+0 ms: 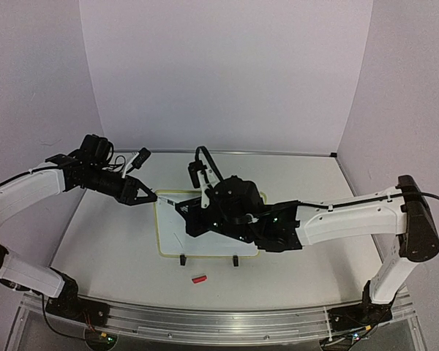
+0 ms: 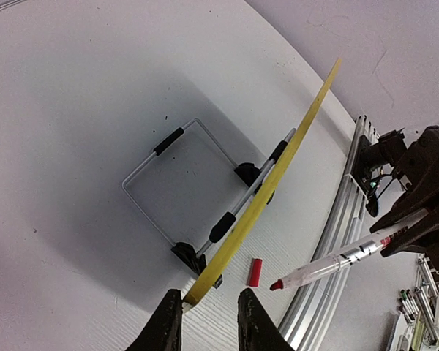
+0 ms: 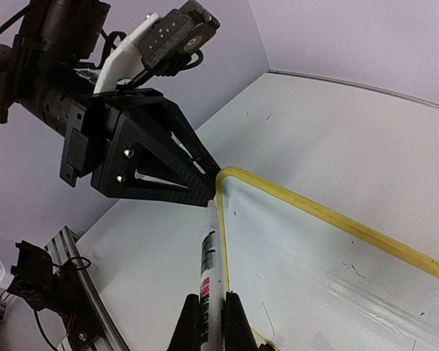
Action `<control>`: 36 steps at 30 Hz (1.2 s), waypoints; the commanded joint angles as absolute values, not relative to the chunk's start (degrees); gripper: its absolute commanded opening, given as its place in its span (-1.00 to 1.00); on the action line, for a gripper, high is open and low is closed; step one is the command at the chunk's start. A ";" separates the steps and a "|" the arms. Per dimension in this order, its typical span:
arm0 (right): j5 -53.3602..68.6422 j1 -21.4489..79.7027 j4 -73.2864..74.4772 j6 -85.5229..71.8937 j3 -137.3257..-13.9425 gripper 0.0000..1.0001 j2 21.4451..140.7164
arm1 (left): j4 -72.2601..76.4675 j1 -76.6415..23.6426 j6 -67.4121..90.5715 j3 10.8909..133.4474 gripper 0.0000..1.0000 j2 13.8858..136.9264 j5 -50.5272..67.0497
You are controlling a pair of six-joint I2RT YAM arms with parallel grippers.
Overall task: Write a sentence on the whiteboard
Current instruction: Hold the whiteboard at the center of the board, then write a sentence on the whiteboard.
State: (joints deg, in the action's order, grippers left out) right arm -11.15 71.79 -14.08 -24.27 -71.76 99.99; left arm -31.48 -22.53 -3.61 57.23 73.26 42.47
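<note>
Steadying step: my left tool (image 2: 209, 296) straddles the board (image 3: 336, 263) corner, grip unclear; right tool (image 3: 209, 300), pinching marker (image 3: 210, 248), must touch down.

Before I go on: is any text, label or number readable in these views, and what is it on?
None can be read.
Label on the marker: red and black print, too blurred to read.
On the whiteboard: only a few faint strokes, no legible word.
</note>
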 commanded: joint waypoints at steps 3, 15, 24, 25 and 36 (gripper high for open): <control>-13.47 71.90 -13.72 -24.61 -74.44 -1.00 101.52 | -31.68 -23.46 -5.02 57.87 -0.58 73.67 40.13; -14.20 71.90 -13.18 -24.56 -75.93 -1.00 103.20 | -31.84 -24.41 -5.28 57.90 -0.71 74.20 37.75; -15.45 71.94 -12.61 -24.39 -77.00 -1.00 104.21 | -31.98 -24.63 -5.36 57.86 -0.82 74.16 36.27; -15.54 71.90 -12.45 -24.43 -77.14 -1.00 104.35 | -31.99 -24.66 -5.37 57.84 -0.83 74.18 36.21; -15.75 71.91 -10.78 -24.49 -79.09 -1.00 105.83 | -32.08 -24.82 -5.72 57.90 -0.89 74.10 35.60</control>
State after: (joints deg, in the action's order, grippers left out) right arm -14.34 71.79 -11.62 -24.29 -76.53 104.61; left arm -31.45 -24.40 -5.22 57.23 74.28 36.00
